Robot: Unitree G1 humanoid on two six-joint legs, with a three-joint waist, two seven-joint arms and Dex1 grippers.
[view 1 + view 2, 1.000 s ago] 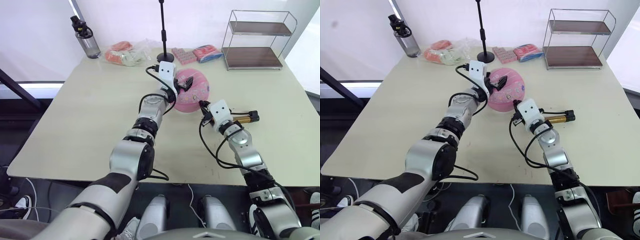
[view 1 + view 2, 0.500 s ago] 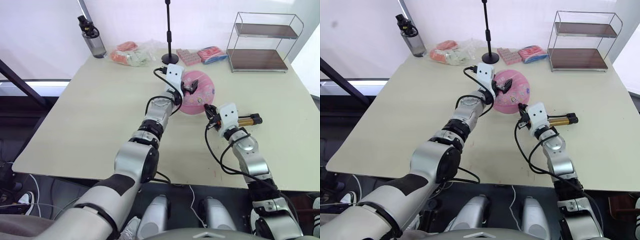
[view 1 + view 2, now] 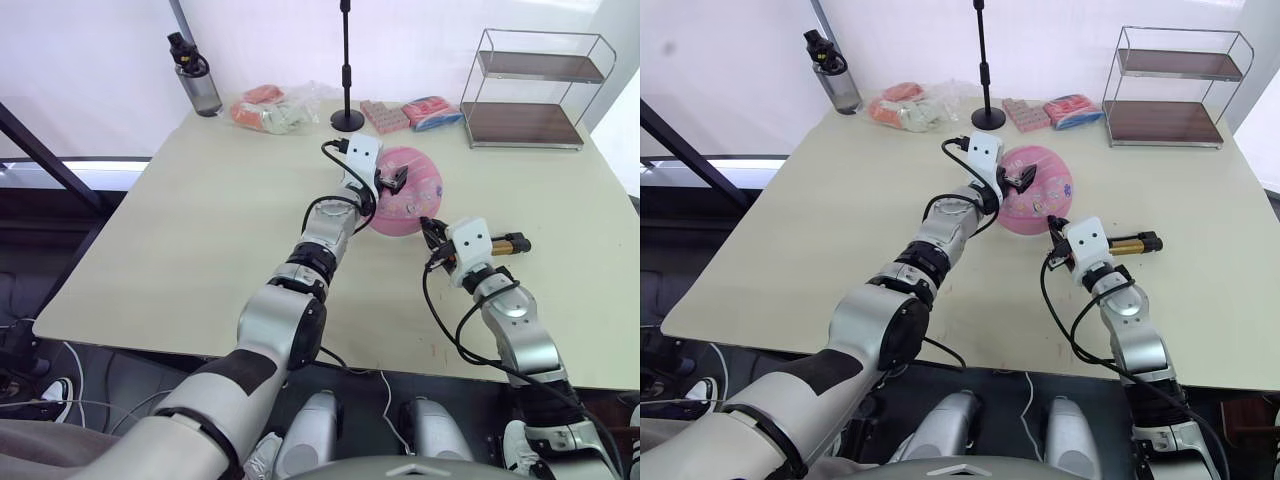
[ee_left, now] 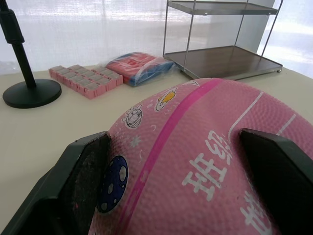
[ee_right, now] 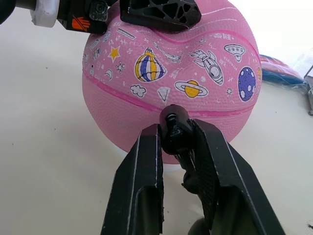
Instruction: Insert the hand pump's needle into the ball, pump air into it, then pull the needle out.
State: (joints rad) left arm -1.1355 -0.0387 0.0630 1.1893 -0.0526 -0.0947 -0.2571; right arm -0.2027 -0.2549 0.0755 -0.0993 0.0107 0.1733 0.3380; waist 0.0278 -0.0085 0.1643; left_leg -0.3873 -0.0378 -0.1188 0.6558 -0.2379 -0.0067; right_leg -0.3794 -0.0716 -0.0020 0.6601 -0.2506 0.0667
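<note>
I see the pink ball point(image 3: 405, 190) sitting on the cream worktop point(image 3: 180, 230), toward the far middle, just this side of the black stand pole's round base point(image 3: 347, 121). My left gripper point(image 3: 392, 180) is laid over the ball's near-left top, its fingers point(image 4: 80, 171) spread wide to either side of the skin and pressing on it — the ball sags in there. My right gripper point(image 5: 175, 142) sits just near and right of the ball, its fingers point(image 5: 146, 171) narrow and clamped on the black fitting point(image 5: 174, 128) at the end of the pump's hose. The fitting's tip points at the ball's side, right at the magenta seam; I cannot make out the needle itself or whether it has gone in.

The hand pump point(image 3: 505, 243) lies flat on the worktop to the right of my right wrist — gold barrel, black cap pointing right.

Along the far edge: a water bottle point(image 3: 196, 82) at the left, a clear bag of packets point(image 3: 268, 108), pink packets point(image 3: 383, 115), a red-and-blue pack point(image 3: 432, 110), and a two-tier wire shelf point(image 3: 538, 90) at the right.
</note>
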